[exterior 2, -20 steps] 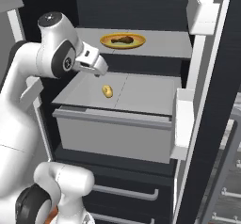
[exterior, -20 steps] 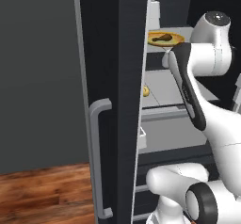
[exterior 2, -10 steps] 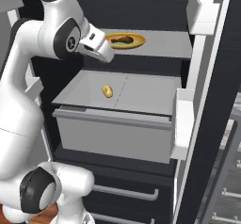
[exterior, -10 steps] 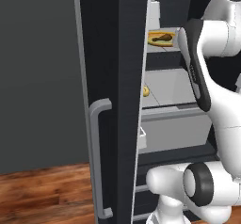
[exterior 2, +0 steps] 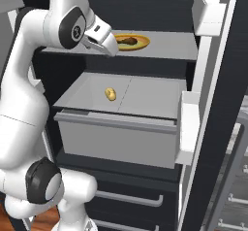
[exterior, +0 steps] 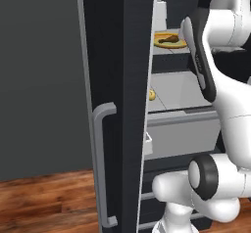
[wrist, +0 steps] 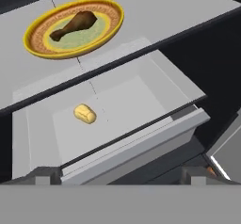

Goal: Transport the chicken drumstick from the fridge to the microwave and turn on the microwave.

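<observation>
The chicken drumstick (wrist: 75, 24) lies on a yellow plate (wrist: 40, 43) on the light grey shelf of the open black fridge (exterior: 112, 56). The right base view shows the drumstick (exterior 2: 127, 41) just right of my gripper (exterior 2: 110, 48), which hangs at shelf height beside the plate (exterior 2: 140, 42). In the hand view my gripper (wrist: 120, 177) is open and empty, its grey fingertips (wrist: 44, 176) wide apart, back from the shelf and above the drawer front. The plate and drumstick (exterior: 167, 39) also appear past the door edge. The microwave is out of view.
Below the shelf a grey drawer (exterior 2: 116, 133) stands closed under a lower shelf with a small round yellow food item (exterior 2: 111, 94) on it. The open door with its grey bar handle (exterior: 100, 168) stands on the left. White door bins (exterior 2: 190, 123) jut out on the right.
The arm has lifted: the hand rose from over the drawer to shelf height and came closer to the plate. The jaws stayed wide apart.
</observation>
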